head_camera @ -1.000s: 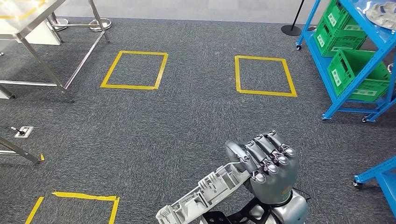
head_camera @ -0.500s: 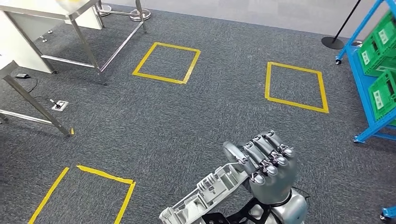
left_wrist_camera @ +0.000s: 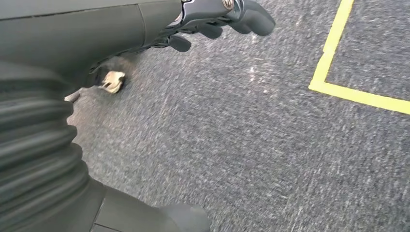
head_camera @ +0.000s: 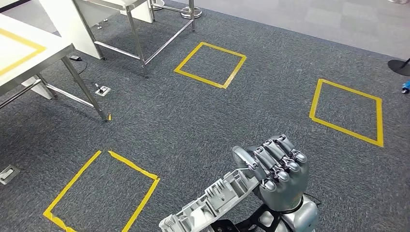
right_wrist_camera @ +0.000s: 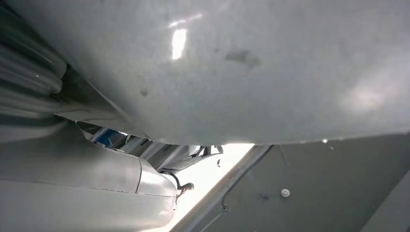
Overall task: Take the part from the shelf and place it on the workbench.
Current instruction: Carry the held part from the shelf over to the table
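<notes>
In the head view my right hand (head_camera: 278, 174) grips one end of a long light-grey ribbed plastic part (head_camera: 212, 200), low in the picture and in front of my body. The part slants down to the left, away from the hand, above the grey carpet. The right wrist view looks closely at the part's smooth grey surface (right_wrist_camera: 241, 72). A white workbench top (head_camera: 19, 53) with yellow tape lines stands at the far left on steel legs. My left hand (left_wrist_camera: 217, 19) hangs over the carpet, its dark fingers apart and holding nothing.
A second steel-legged table (head_camera: 135, 29) stands at the back left. Yellow tape squares mark the carpet: one near left (head_camera: 104, 193), one at the middle back (head_camera: 211, 64), one at the right (head_camera: 347, 112). A floor socket (head_camera: 102, 90) with a cable lies beside a table leg.
The whole view has swung left, so the camera moved. The blue shelf has gone out on the right and the white workbench has come in on the left. My right hand keeps its hold.
</notes>
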{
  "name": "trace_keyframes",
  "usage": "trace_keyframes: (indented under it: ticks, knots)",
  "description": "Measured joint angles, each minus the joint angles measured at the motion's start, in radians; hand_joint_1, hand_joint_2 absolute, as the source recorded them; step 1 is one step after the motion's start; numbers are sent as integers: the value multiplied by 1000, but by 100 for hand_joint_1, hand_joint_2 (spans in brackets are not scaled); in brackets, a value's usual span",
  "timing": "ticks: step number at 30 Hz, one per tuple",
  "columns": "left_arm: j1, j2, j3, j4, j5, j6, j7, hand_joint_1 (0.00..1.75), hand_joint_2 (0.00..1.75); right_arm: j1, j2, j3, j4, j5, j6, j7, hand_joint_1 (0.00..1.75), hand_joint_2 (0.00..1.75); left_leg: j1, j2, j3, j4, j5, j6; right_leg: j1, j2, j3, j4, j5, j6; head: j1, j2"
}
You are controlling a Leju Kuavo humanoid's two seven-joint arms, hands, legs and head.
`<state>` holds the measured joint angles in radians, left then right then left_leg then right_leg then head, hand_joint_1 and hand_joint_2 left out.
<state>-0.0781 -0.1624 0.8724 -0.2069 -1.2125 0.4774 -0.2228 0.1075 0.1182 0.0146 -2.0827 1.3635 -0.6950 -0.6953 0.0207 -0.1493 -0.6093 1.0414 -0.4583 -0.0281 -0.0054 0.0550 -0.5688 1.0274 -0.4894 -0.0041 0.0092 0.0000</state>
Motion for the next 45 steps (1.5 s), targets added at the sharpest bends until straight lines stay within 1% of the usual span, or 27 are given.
trace_keyframes:
  ticks: [2, 4, 6, 7, 9, 10, 12, 13, 15, 17, 19, 21, 22, 23, 24, 26, 28, 30, 32, 34, 35, 37, 38, 40, 42, 43, 45]
  knots:
    - [-3, 1, 0, 0, -2, 3, 1, 0, 175, -1, 1, -1, 0, 2, 0, 0, 175, 175, -4, 54, -19, 33, -25, -10, -3, -29, 9, -13, 7, -13, -5, 0]
    - [-9, 2, 0, 0, -3, 4, 2, 0, 175, 0, 2, -2, -1, 4, 0, -1, 175, 175, -5, 123, -68, 136, -88, -18, -3, -61, 11, -18, 8, -23, -10, 0]
    - [-11, 2, 0, 0, -4, 4, 2, 0, 175, 1, 2, -4, -1, 5, 0, -2, 175, 175, -1, 139, -114, 239, -130, -27, -2, -95, 10, -17, 6, -25, -10, 0]
    - [-11, 2, 0, 0, -4, 4, 2, 0, 175, 1, 2, -5, -1, 4, 0, -2, 175, 175, 1, 143, -117, 250, -125, -31, -3, -111, 10, -16, 6, -23, -10, 0]
    - [-10, 4, 0, 0, -4, 4, 2, 0, 175, 0, 2, -6, -1, 4, 0, -2, 175, 175, 5, 164, -63, 161, -72, -38, -5, -138, 11, -12, 2, -17, -10, 0]
    - [-12, 4, 0, 0, -4, 4, 3, 0, 175, -1, 2, -7, -1, 4, 0, -2, 175, 175, 5, 189, -28, 98, -47, -37, -4, -150, 10, -7, -3, -11, -11, 0]
    - [-14, 4, 0, -1, -4, 4, 2, 0, 175, -1, 2, -8, -1, 4, 0, -2, 175, 175, 3, 223, 15, 19, -21, -19, -1, -171, 12, 4, -12, 5, -9, 0]
    - [-15, 3, 0, -1, -4, 5, 2, 0, 175, -2, 3, -9, -1, 3, 1, -1, 175, 175, 1, 225, 15, 13, -21, -7, 1, -180, 14, 7, -15, 12, -8, 0]
    - [-13, 4, 0, -1, -4, 5, 2, 0, 175, -3, 3, -9, -1, 3, 1, -1, 175, 175, 0, 200, 10, 12, -18, 11, -2, -192, 20, 5, -19, 25, -7, 0]
    - [-14, 4, 0, -2, -4, 5, 2, 0, 175, -4, 3, -10, -1, 3, 1, -1, 175, 175, 4, 175, 9, 8, -12, 25, -8, -146, 11, 36, -47, 38, -5, 0]
    - [-16, 4, 0, -2, -8, 7, 5, 0, 175, -4, 3, -12, -1, 18, 1, 8, 175, 175, 5, 148, 7, 7, -7, 34, -12, -80, -36, 143, -109, 43, -1, 0]
    - [-17, 3, 0, -1, -15, 11, 18, 0, 175, -3, 3, -14, -1, 47, 1, 34, 175, 175, 2, 119, 2, 8, -4, 37, -11, -62, -95, 261, -153, 42, 0, 0]
    - [-16, 3, 0, -1, -18, 13, 27, 0, 175, -4, 2, -14, -1, 60, 1, 50, 175, 175, 1, 104, 1, 9, -3, 38, -11, -61, -106, 280, -148, 39, 0, 0]
    - [-15, 3, 0, -1, -19, 16, 35, 0, 175, -4, 2, -14, -1, 67, 1, 65, 175, 175, 0, 87, 1, 10, -2, 37, -11, -58, -99, 258, -124, 35, 0, 0]
    - [-14, 3, 0, -1, -19, 20, 40, 0, 175, -4, 0, -14, -1, 71, 1, 77, 175, 175, -1, 71, 1, 11, -2, 36, -10, -48, -74, 202, -87, 29, 0, 0]
    - [-13, 2, 0, -1, -16, 29, 44, 0, 175, -6, -2, -13, -1, 78, 1, 93, 175, 175, -1, 42, -1, 12, 1, 30, -9, -4, -16, 71, -29, 16, -1, 0]
    - [-12, 0, 0, -1, -10, 37, 44, 0, 175, -13, -6, -12, 0, 96, 1, 112, 175, 175, 3, 18, -8, 10, 7, 16, -5, 27, 7, 13, -18, 11, 0, 0]
    - [-9, -1, 1, -1, -5, 44, 42, 0, 175, -27, -12, -5, 3, 120, 1, 142, 175, 175, 8, -1, -15, 4, 14, -1, -4, 14, 11, 4, -16, 5, 1, 0]
    - [-7, -2, 3, 0, -3, 49, 41, 0, 175, -44, -19, 9, 9, 135, 1, 170, 175, 175, 5, 35, -30, 21, 2, -9, -7, -13, 17, -7, -7, -7, -2, 0]
    - [-10, -2, 3, 0, -2, 54, 42, 0, 175, -54, -27, 19, 17, 143, 1, 190, 175, 175, 1, 105, -75, 111, -53, -13, -8, -47, 20, -13, -3, -16, -7, 0]
    - [-11, -2, 3, 0, -1, 55, 42, 0, 175, -55, -31, 24, 21, 147, 1, 199, 175, 175, 1, 125, -105, 177, -86, -16, -7, -65, 19, -13, -4, -19, -9, 0]
    - [-8, -2, 4, 0, 3, 57, 42, 0, 175, -55, -38, 34, 29, 157, 1, 218, 175, 175, 2, 139, -141, 265, -114, -23, -6, -99, 18, -13, -5, -20, -9, 0]
    - [-5, -2, 5, 0, 5, 57, 45, 0, 175, -55, -42, 41, 30, 164, 1, 230, 175, 175, 2, 144, -132, 259, -101, -25, -6, -114, 19, -12, -6, -20, -9, 0]
    - [-1, -1, 9, 0, 6, 53, 56, 0, 175, -59, -50, 55, 32, 182, 1, 261, 175, 175, 3, 172, -64, 146, -46, -26, -6, -141, 20, -8, -10, -14, -10, 0]
    - [-2, 0, 11, 0, 3, 45, 64, 0, 175, -68, -61, 71, 36, 198, 1, 290, 175, 175, -1, 210, -3, 38, -14, -13, -1, -162, 19, 1, -18, -2, -9, 0]
    - [-4, 0, 12, 0, 0, 41, 68, 0, 175, -73, -68, 78, 40, 202, 1, 302, 175, 175, -3, 219, 8, 17, -12, -3, 3, -170, 19, 4, -21, 4, -7, 0]
    - [-4, 0, 13, 0, -3, 34, 72, 0, 175, -79, -85, 93, 49, 205, 1, 320, 175, 175, -5, 203, 5, 14, -13, 15, 6, -184, 21, 4, -22, 14, -4, 0]
